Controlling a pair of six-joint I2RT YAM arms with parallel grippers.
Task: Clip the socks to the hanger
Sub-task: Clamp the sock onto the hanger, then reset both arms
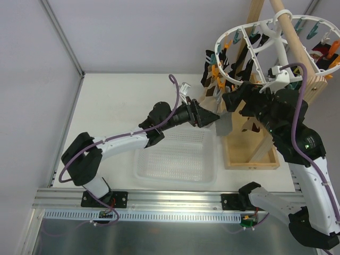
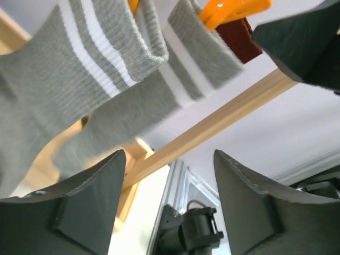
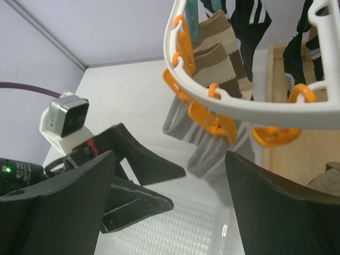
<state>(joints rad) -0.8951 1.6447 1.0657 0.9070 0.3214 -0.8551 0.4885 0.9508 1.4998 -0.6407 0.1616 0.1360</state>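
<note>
Left gripper (image 2: 169, 159): jaws wide, nothing between them. Right gripper (image 3: 170, 159): jaws wide, empty.

2 grey socks (image 3: 178, 122) hang at 12 o'clock from the right gripper. Each appears pinched by an orange clip (image 3: 204, 119) on the hanger (image 3: 255, 110).

Judgement: clipping looks done. Retreat low toward 6 o'clock without brushing the cuffs.

Obstacles: brown sock (image 3: 223, 48) at 1 o'clock, wooden frame (image 1: 249, 156), clear bin (image 1: 139, 175) below.

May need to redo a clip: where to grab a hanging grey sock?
Pinch the grey sock at its free lower end, coming up from below. It hangs limp, cuff up in an orange clip, the hanger ring crowding its top.
</note>
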